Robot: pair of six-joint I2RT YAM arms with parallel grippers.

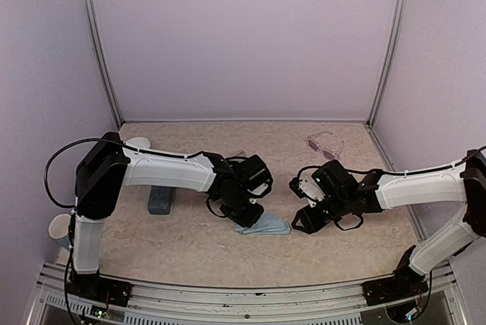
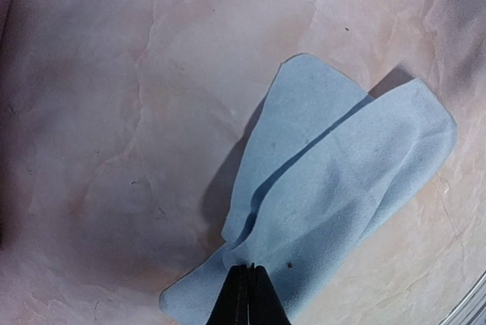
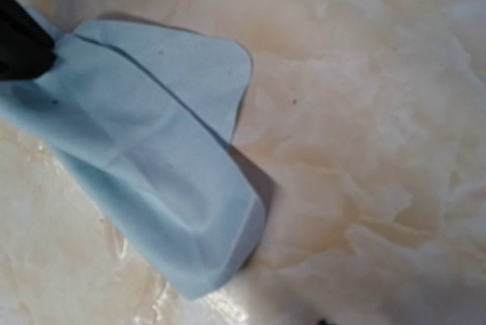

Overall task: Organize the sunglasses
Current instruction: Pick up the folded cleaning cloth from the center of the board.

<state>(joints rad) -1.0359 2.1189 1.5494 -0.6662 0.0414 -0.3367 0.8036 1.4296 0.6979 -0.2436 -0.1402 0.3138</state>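
left gripper (image 2: 248, 268) is pinching the blue cloth (image 2: 334, 181) at its edge, jaws clamped tight. right gripper (image 1: 305, 217) is hovering just beside it, and its jaws are standing partly open. the sunglasses (image 1: 325, 145) are lying beyond it near the back right corner, long axis slanting along the back wall. right arm's nearer, with bare table (image 1: 190, 253) in between.
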